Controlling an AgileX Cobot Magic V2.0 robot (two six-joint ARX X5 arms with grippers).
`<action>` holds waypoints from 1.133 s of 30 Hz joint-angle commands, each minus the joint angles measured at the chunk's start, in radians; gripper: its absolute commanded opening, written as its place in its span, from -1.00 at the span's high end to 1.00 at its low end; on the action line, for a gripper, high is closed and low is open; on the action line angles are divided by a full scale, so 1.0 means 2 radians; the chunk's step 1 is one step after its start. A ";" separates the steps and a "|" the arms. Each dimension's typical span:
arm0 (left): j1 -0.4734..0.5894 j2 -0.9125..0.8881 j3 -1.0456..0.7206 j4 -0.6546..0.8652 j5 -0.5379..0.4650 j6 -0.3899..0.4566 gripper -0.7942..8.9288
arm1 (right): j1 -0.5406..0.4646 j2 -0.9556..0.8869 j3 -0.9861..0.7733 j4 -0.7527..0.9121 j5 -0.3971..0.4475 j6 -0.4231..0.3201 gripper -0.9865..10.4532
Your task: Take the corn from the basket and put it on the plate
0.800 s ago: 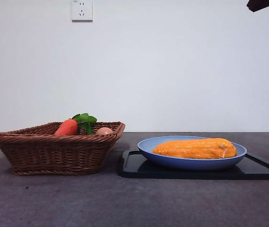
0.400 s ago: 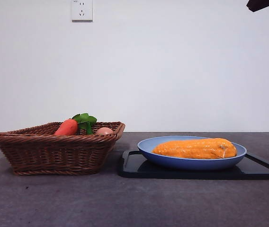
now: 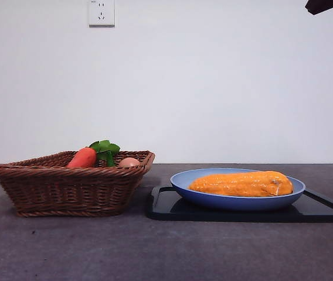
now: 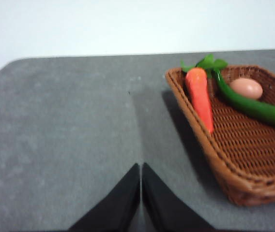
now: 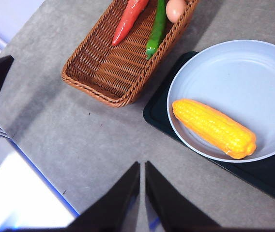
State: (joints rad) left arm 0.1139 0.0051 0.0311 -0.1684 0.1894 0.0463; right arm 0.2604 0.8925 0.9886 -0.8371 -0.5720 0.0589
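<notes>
**Corn seated on plate; both grippers clear and clenched empty**

The corn (image 5: 214,127) lies flat inside the plate (image 5: 253,67), which sits on the black tray (image 5: 268,181). No part of the cob touches the basket (image 5: 113,72). The task appears complete as things lie.

Right gripper (image 5: 142,166): jaws pressed together, grasping nothing. It hangs high above the table, with the corn ahead of the jaw tips and off to one side, well apart from them. The cob's long axis runs diagonally across the jaw line, along the near rim of the plate.

Left gripper (image 4: 141,169): jaws closed tip to tip, empty. The basket lies ahead and to one side of its jaws; the corn does not appear in its view. The right gripper is therefore the nearer to the corn.

The basket holds a red pepper, a green pepper (image 5: 157,31) and an egg (image 5: 175,8).
</notes>
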 commanded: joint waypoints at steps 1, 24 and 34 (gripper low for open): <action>0.002 -0.001 -0.014 -0.003 0.001 -0.007 0.82 | 0.002 0.003 0.009 0.004 0.000 -0.004 0.82; 0.002 -0.001 -0.014 -0.001 0.001 -0.007 0.82 | 0.002 0.003 0.009 0.004 0.000 -0.004 0.82; 0.002 -0.001 -0.014 -0.001 0.001 -0.007 0.82 | 0.000 -0.001 0.008 0.031 0.031 -0.046 0.82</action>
State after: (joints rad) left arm 0.1139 0.0051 0.0311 -0.1688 0.1890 0.0372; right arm 0.2592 0.8902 0.9886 -0.7940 -0.5220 0.0158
